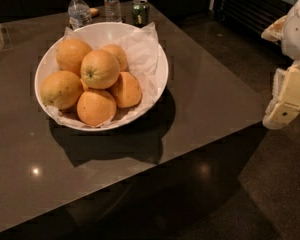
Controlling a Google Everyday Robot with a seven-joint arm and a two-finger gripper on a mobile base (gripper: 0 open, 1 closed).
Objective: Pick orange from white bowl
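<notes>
The white bowl (pixel 161 74) stands on the dark table, lined with crumpled white paper and holding several oranges. The orange (pixel 100 68) with a small dark stem dimple lies on top of the pile, near the bowl's middle. Other oranges lie around and under it. My gripper (pixel 286 101), cream-coloured, hangs at the right edge of the view, off the table's right corner, well apart from the bowl and holding nothing that I can see.
Two clear water bottles (pixel 79 10) (pixel 111 3) and a green can (pixel 140 11) stand just behind the bowl. The dark glossy table (pixel 205 99) ends in a corner near my gripper. Dark floor lies to the right and in front.
</notes>
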